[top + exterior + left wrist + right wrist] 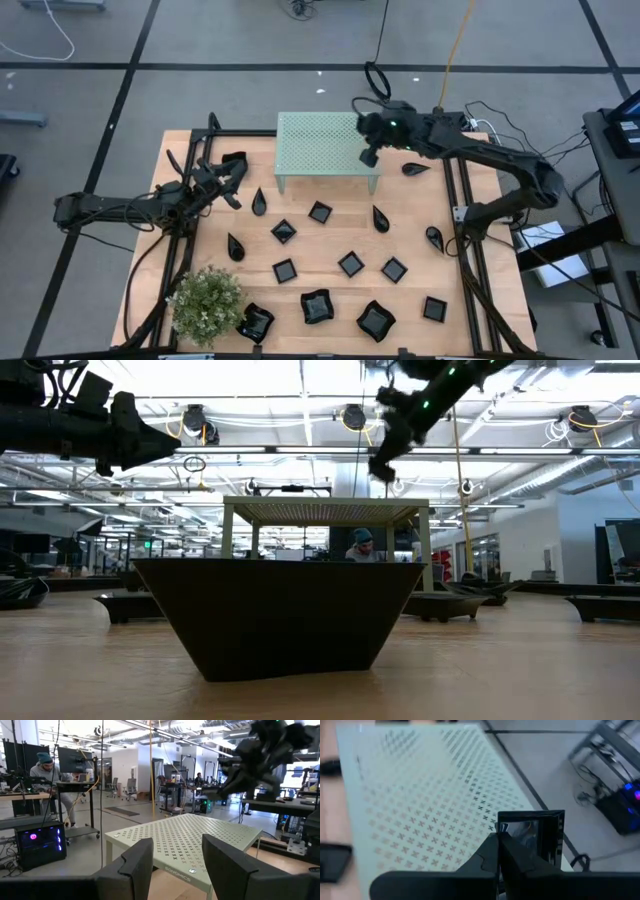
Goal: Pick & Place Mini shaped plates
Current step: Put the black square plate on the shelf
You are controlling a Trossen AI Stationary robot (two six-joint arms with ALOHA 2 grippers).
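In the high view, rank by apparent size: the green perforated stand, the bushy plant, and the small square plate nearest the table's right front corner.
1. Green perforated stand
2. Bushy plant
3. Small square plate

The overhead view sees all three from roughly the same distance, so the order looks reliable.

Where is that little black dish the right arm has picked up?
In the high view, the small square plate hangs in the right gripper, above the mint-green stand's right end.

On the tabletop: six small glossy black square dishes [285,271], five teardrop dishes [259,203], three larger wavy-edged dishes [317,307], one mint-green perforated stand [325,140], one bushy green plant [207,303].
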